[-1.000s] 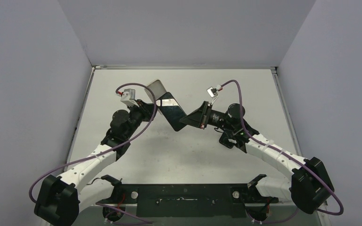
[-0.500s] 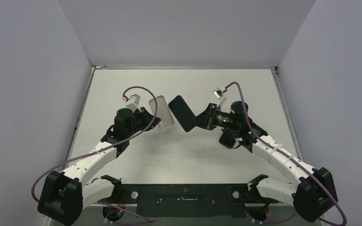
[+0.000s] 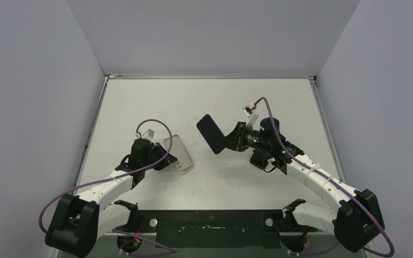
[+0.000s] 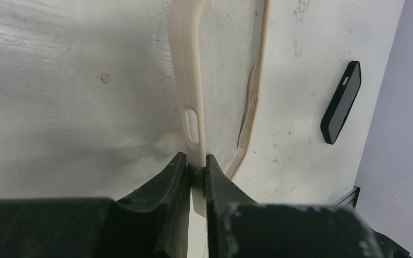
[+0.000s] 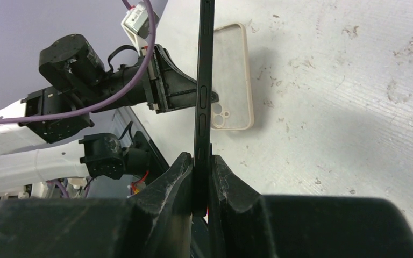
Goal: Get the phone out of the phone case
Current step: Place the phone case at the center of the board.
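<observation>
Left jaws: I see them clenched on one long rim of the phone case (image 4: 191,80), the thin wall pinched between the two pads.
Right jaws: clenched on the lower end of the phone (image 5: 203,80), which stands edge-on to my right wrist camera with its side buttons facing it.
Phone: black, out of the case, held tilted above the worktop (image 3: 209,97) right of centre; from the top camera its free end points up and to the left.
Phone case: pale, translucent and empty, with the camera cut-out at the end nearer the arm bases. It sits flat and low at the left jaws; I cannot tell whether it touches the worktop.
Gap: phone and case are apart, the case to the left of the phone and nearer the bases.
Left arm (image 3: 113,183): drawn in low on the left side.
Right arm (image 3: 312,174): reaches in from the right, wrist raised.
</observation>
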Robot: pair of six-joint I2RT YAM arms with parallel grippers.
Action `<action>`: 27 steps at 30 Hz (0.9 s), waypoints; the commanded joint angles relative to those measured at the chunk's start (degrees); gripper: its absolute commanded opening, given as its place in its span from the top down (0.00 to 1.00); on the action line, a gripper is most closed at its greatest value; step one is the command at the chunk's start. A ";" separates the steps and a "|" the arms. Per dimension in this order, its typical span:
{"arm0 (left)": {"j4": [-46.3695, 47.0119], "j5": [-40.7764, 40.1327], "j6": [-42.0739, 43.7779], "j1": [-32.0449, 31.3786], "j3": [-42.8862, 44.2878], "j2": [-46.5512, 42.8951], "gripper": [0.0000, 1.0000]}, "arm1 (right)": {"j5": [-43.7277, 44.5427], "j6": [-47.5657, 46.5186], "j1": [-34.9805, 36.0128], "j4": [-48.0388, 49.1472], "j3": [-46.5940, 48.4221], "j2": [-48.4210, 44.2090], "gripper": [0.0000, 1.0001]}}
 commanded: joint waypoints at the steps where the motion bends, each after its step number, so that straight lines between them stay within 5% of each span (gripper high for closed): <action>1: 3.70 0.44 0.06 1.01 1.19 2.64 1.00 | 1.30 -0.80 -0.12 5.76 -1.05 0.69 1.00; 10: 6.31 -1.48 0.28 1.09 -2.12 4.54 0.90 | 2.69 -0.96 -0.06 6.80 -2.99 2.21 1.00; 19: 2.99 -2.49 1.99 1.10 -0.61 2.18 0.52 | 3.39 -1.07 -0.16 6.64 -3.90 2.46 1.00; 27: -11.83 -6.21 8.31 1.71 7.61 -5.87 0.25 | 5.53 -4.23 -3.25 2.88 -3.27 2.48 1.00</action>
